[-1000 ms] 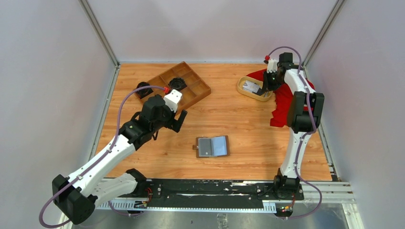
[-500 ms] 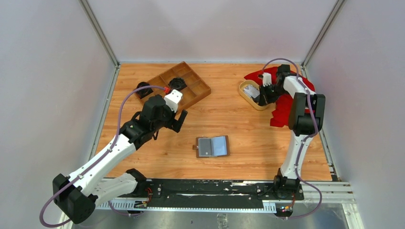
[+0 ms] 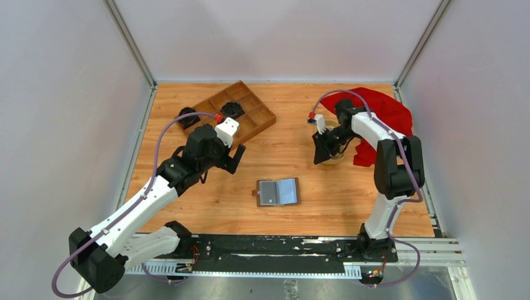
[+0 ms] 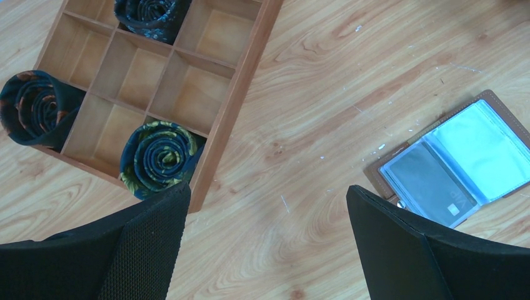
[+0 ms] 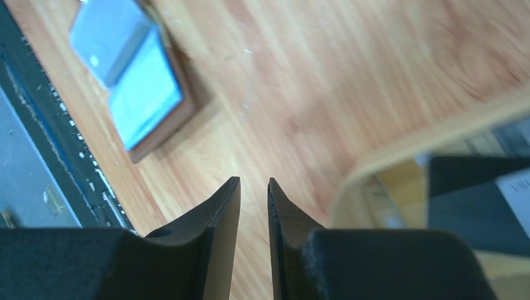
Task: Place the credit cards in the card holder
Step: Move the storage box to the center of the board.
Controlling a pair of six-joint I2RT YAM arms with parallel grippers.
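Note:
The card holder (image 3: 278, 192) lies open and flat on the table's near middle, its brown edge and grey-blue pockets (image 4: 462, 162) facing up; it is also in the right wrist view (image 5: 134, 81). The credit cards, one dark (image 5: 475, 212) and one whitish (image 5: 515, 194), lie inside the oval yellow dish (image 5: 425, 134). My right gripper (image 5: 254, 181) hangs just left of the dish rim, its jaws a narrow gap apart with only bare wood between them. From above, this gripper (image 3: 322, 153) covers most of the dish (image 3: 333, 159). My left gripper (image 4: 269, 190) is wide open and empty, up and left of the card holder.
A wooden compartment tray (image 3: 250, 115) stands at the back left with three rolled dark ties in it (image 4: 159, 156). A red cloth (image 3: 381, 109) lies crumpled at the back right. The black base rail (image 3: 269, 247) runs along the near edge.
My right gripper has swung left and nearer, and the yellow dish came with it off the red cloth toward the middle. Its jaws have parted a little. The left arm has not moved.

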